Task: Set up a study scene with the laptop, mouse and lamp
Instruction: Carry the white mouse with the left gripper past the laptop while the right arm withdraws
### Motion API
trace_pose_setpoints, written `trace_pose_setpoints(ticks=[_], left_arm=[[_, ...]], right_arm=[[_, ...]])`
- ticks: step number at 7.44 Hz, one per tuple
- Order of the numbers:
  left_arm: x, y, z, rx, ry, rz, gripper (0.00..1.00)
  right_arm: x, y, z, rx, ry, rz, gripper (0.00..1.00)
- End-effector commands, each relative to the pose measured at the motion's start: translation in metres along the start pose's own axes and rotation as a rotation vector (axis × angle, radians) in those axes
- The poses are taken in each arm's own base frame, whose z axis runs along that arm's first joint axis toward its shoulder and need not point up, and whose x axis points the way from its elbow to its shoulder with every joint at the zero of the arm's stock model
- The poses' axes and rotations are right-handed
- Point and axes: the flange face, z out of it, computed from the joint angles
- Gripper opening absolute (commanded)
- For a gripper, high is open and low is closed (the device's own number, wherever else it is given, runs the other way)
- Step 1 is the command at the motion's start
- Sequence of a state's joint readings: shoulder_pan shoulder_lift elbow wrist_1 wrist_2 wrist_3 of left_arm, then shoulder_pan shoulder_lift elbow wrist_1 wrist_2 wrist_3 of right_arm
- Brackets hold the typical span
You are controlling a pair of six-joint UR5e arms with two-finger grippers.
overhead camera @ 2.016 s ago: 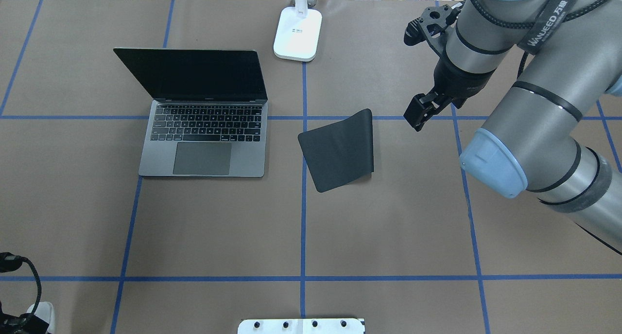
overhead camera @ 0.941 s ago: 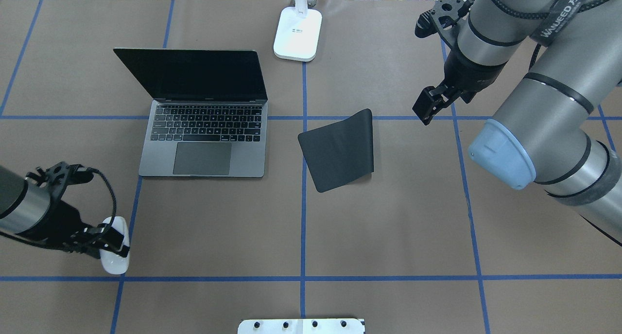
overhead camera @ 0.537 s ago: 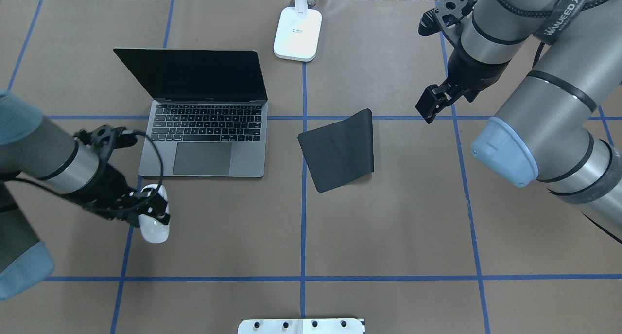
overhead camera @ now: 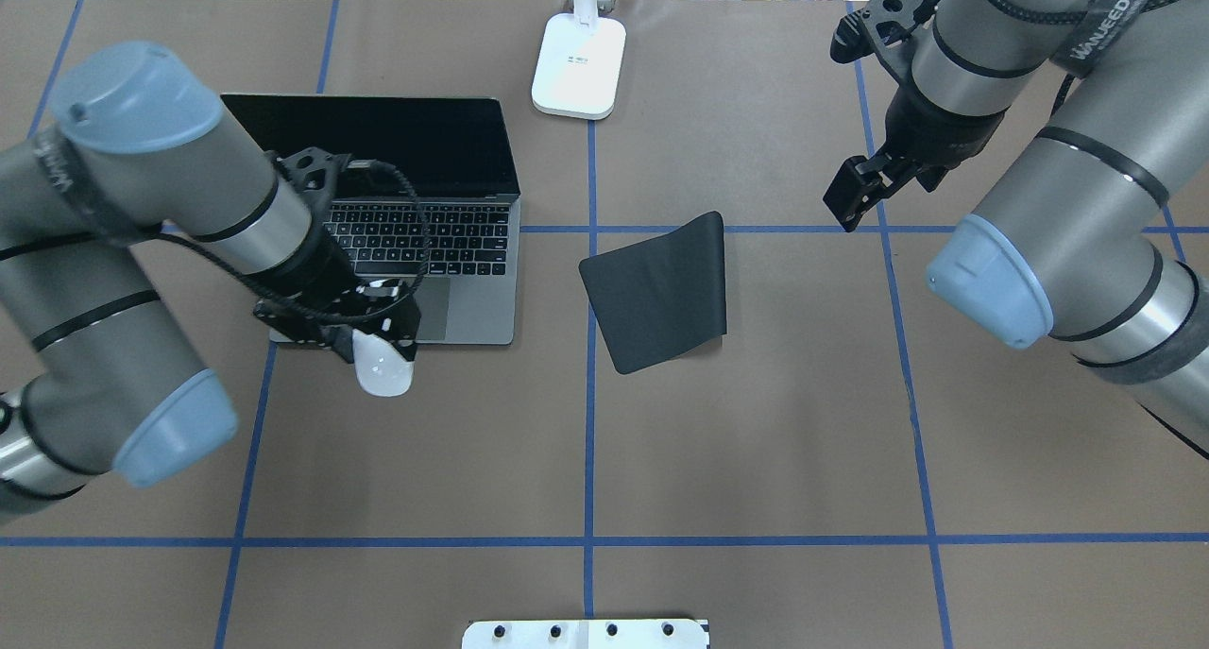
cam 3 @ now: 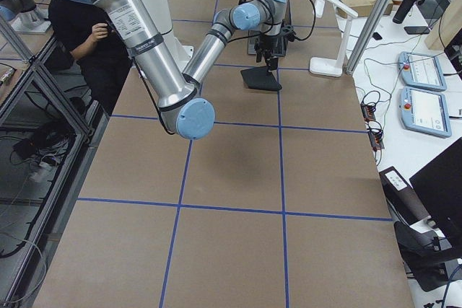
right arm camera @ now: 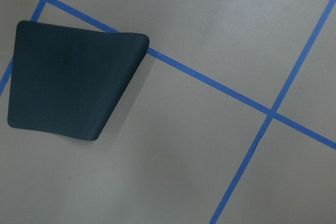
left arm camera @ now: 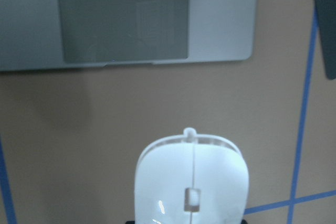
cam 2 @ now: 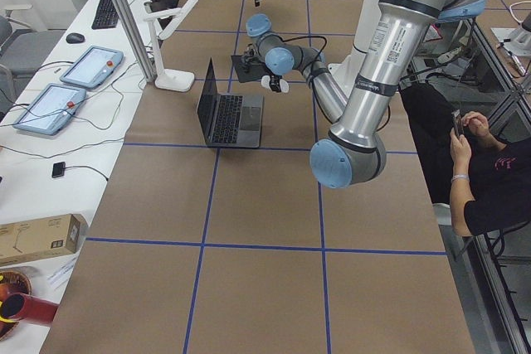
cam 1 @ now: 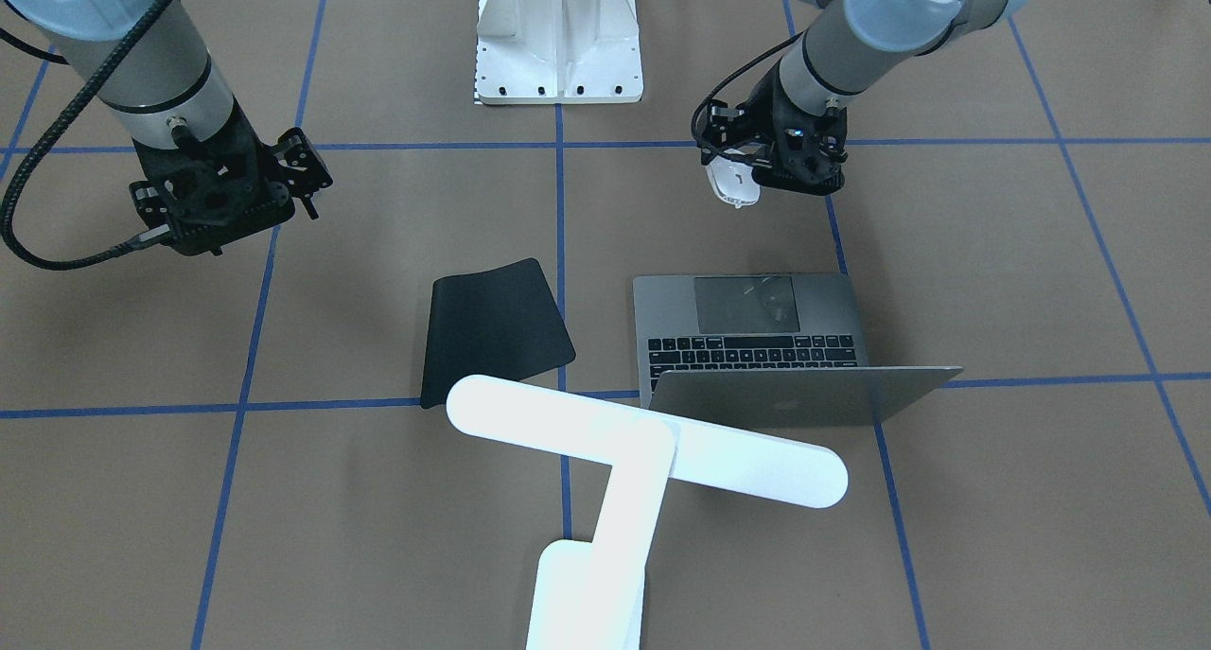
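The open space-grey laptop [overhead camera: 453, 243] stands left of the table's middle; it also shows in the front-facing view [cam 1: 757, 347]. My left gripper [overhead camera: 378, 342] is shut on the white mouse [overhead camera: 383, 377] and holds it well above the table at the laptop's front edge. In the left wrist view the mouse [left arm camera: 191, 182] sits below the trackpad. The white lamp's base [overhead camera: 578, 63] stands at the far edge, and its bar head [cam 1: 643, 442] is up high, clear of the laptop lid. My right gripper [overhead camera: 855, 191] is open and empty, hovering to the right of the black mouse pad [overhead camera: 661, 290].
The black mouse pad [right arm camera: 68, 90] lies right of the laptop with one edge curled up. A white ribbed pedestal [cam 1: 558, 40] stands at the robot's side of the table [overhead camera: 756, 441]. Blue tape lines cross the brown surface.
My left arm has come in from the lower left carrying the mouse, up and rightward to the laptop's front edge. My right gripper has drifted slightly right and away from the pad.
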State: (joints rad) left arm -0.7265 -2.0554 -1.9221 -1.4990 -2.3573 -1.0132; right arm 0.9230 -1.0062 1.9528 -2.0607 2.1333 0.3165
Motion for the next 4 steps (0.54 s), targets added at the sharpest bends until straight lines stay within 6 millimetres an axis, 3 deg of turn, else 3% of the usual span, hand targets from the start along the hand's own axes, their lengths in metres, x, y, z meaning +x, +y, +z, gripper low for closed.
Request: trace_pose_setpoints(ticks=[1, 4], left_arm=[[0.047, -0.032, 0.003, 0.004, 0.006, 0.004, 0.57], [0.124, -0.068, -0.002, 0.000, -0.001, -0.040, 0.57]], right_arm=[[0.066, -0.013, -0.018, -0.003, -0.030, 0.022, 1.00], [0.197, -0.014, -0.016, -0.048, -0.050, 0.160, 1.00]])
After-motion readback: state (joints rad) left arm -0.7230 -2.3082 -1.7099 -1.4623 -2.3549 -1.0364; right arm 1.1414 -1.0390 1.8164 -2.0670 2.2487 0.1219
